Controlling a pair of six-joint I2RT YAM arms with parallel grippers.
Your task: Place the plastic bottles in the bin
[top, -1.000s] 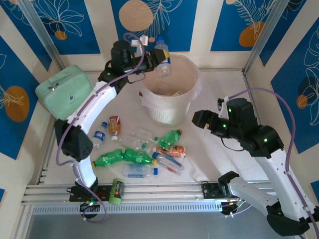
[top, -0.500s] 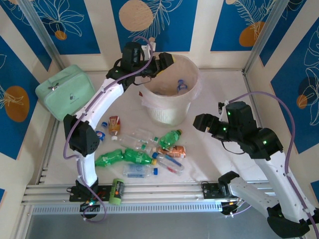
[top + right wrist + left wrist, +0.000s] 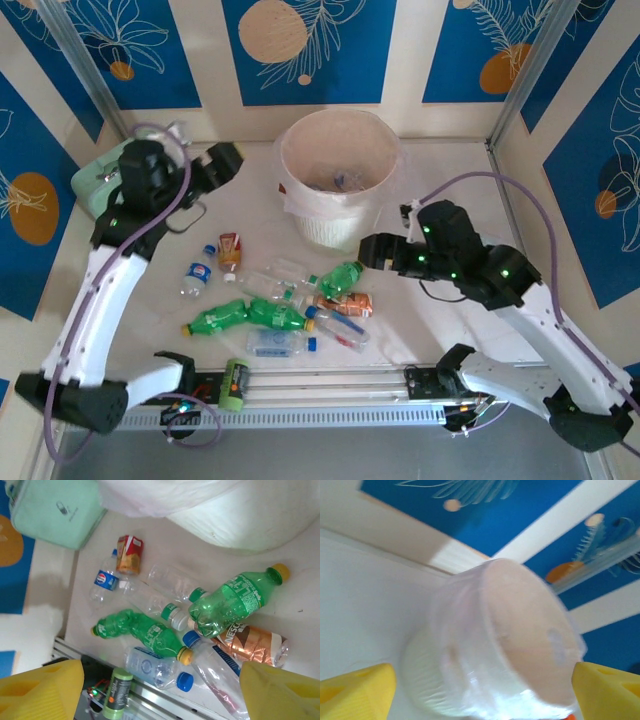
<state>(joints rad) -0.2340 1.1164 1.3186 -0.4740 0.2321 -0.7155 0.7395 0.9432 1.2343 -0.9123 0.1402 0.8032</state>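
- The bin (image 3: 335,232), a round pale pail with a thin white liner, stands at the middle of the far edge of the table (image 3: 258,225).
- From above, a few clear bottles (image 3: 345,182) lie inside it.
- The other plastic bottles (image 3: 285,305) lie in a loose heap by the table's near edge, left of centre, overlapping one another.
- The left claw (image 3: 222,160) is open and empty, near the far left corner and apart from the bin. Its arm covers most of a mint-green zip case (image 3: 92,185).
- The right claw (image 3: 366,250) is open and empty, just right of a green bottle with a yellow cap (image 3: 343,277).
- The left wrist view is blurred. It shows the bin's (image 3: 495,645) outer wall between wide-set yellow fingertips (image 3: 355,690).
- The right wrist view is closer. It shows a Pepsi-labelled bottle (image 3: 103,582), a crushed green bottle (image 3: 137,630) and a brown-orange labelled bottle (image 3: 252,647) touching the green one.
- It also shows a small orange-red carton (image 3: 129,554) and, on the near rail, a green and orange cylinder (image 3: 116,692).
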